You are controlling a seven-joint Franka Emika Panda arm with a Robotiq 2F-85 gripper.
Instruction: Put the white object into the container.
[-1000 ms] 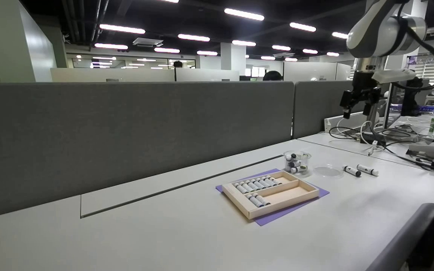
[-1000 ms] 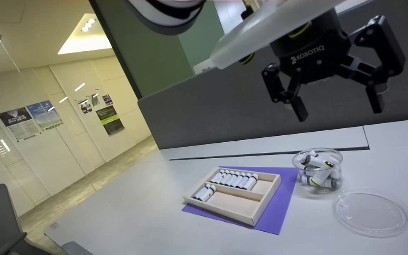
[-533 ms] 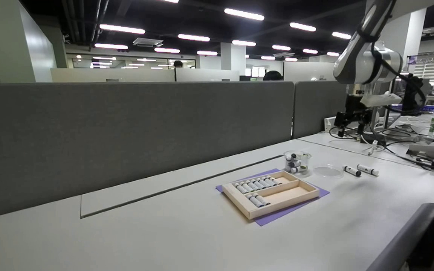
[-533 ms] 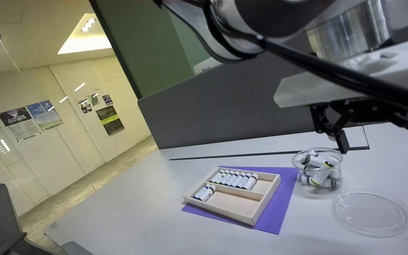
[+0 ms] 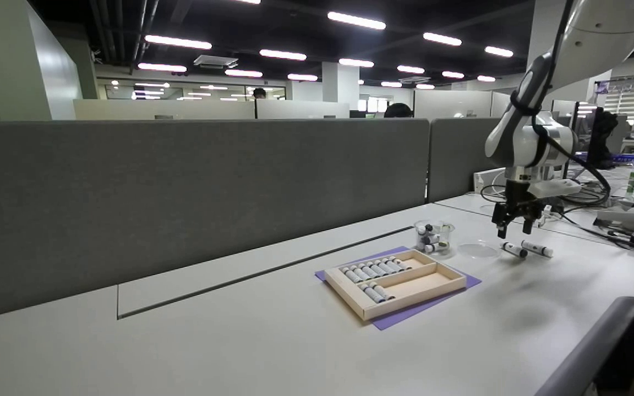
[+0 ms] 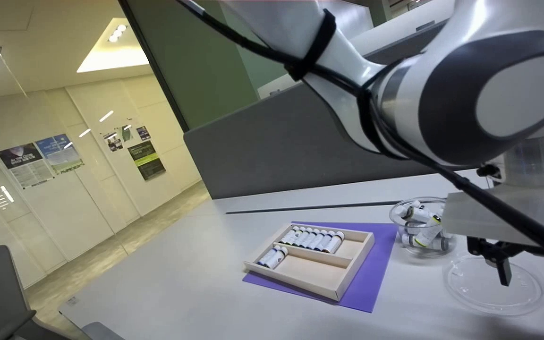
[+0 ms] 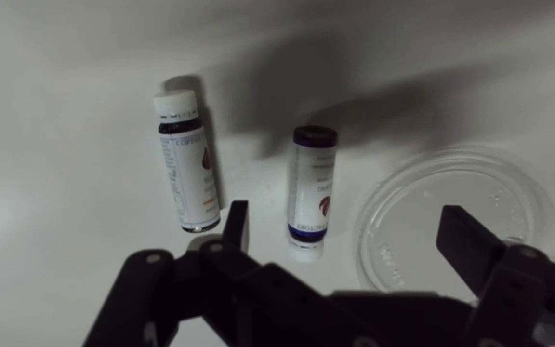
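Two small bottles with white labels lie on the table; either fits the white object. The blue-banded bottle (image 5: 514, 250), dark at one end, lies nearer the clear lid and shows in the wrist view (image 7: 312, 188). The white-capped bottle (image 5: 537, 249) lies beside it and shows in the wrist view (image 7: 188, 168). My gripper (image 5: 515, 230) is open and empty, a little above the bottles. In the wrist view, the blue-banded bottle lies ahead, between the fingertips (image 7: 345, 209). The wooden tray (image 5: 416, 300) holds several similar bottles in two compartments and also shows in an exterior view (image 6: 295, 286).
A clear cup (image 6: 400, 229) full of bottles stands beside the purple sheet (image 6: 380, 274) under the tray. A clear round lid (image 7: 366, 236) lies flat by the loose bottles. A grey partition (image 5: 212, 209) runs along the back. Cables (image 5: 575, 192) lie behind the gripper.
The arm has come down, bringing the gripper from high above the table to just over the loose bottles. The gripper stays open. The bottles, tray, cup and lid have not moved.
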